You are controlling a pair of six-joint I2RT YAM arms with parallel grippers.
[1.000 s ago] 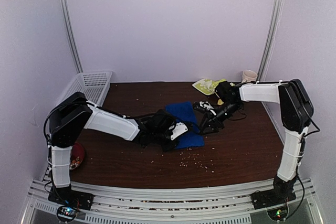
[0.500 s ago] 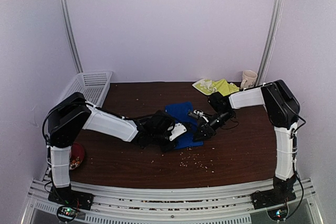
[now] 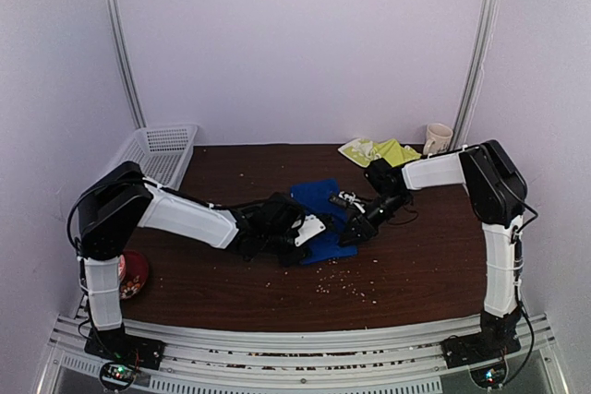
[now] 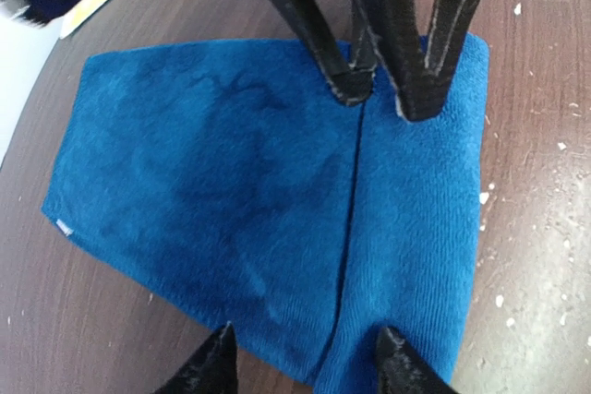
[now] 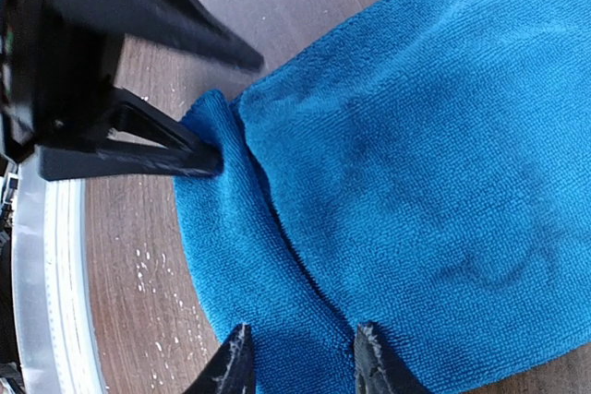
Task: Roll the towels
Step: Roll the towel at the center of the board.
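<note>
The blue towel [image 4: 212, 163] lies at the middle of the counter [image 3: 416, 265], one edge folded over into a strip. The left claw [image 4: 309, 366] is at its 8 o'clock side, fingers apart across the fold. The right claw [image 5: 300, 362], at 4 o'clock, is partly shut, pinching the strip. The yellow-green towel [image 3: 379, 150] lies crumpled at 1 o'clock, beside a cup [image 3: 438, 138].

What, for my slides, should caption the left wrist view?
Left pincer, open, faces right pincer, partly shut on the folded blue towel.
</note>
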